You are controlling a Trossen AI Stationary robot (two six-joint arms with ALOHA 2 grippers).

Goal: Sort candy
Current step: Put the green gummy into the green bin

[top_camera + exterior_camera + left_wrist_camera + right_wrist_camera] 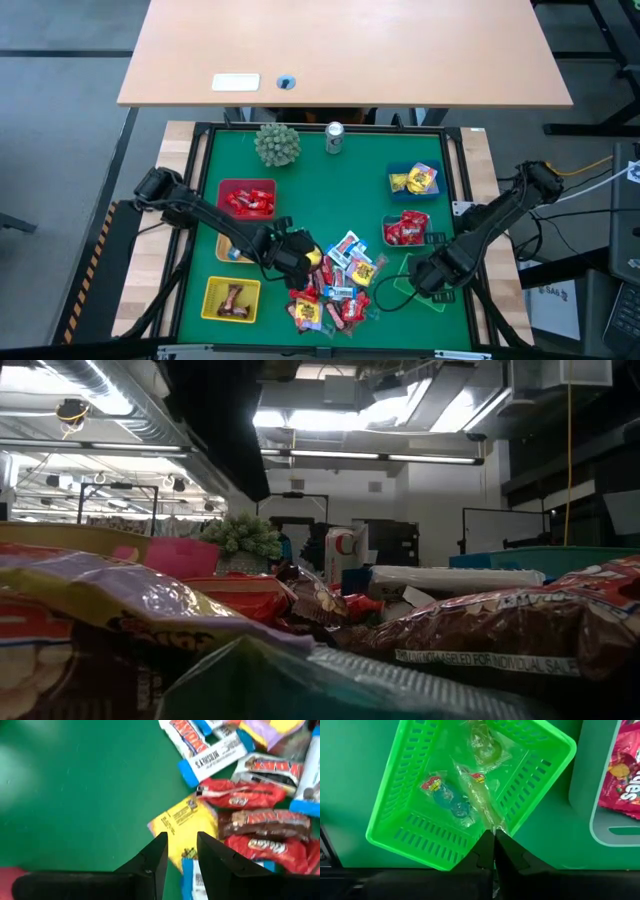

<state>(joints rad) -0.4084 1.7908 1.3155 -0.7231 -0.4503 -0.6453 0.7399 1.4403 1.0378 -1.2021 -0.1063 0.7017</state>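
Candy [335,290] lies heaped on the green mat near the front edge of the desk, about midway along it, with sorted lots already in the baskets around it: red wrappers in the red basket [247,199] toward the left, brown pieces in the yellow basket [231,299] at the front left, more in the two teal trays on the right.

The left claw [181,851] hangs over the left fringe of the heap with its jaws partly apart, straddling a yellow packet [185,827]; whether the tips touch it I cannot tell. The right claw [494,845] is closed tight, its tips pinching the clear wrapper tail of a sweet [479,795] lying in the green basket [420,827] near the front right corner.

These pieces look light and soft, their glossy wrappers likely to slip and crumple; a flat packet is best taken across its short width, a twisted one by its tail.

The low view is blocked by wrappers pressed close to the lens, though the left claw shows above them, and lower layers of the heap are buried.
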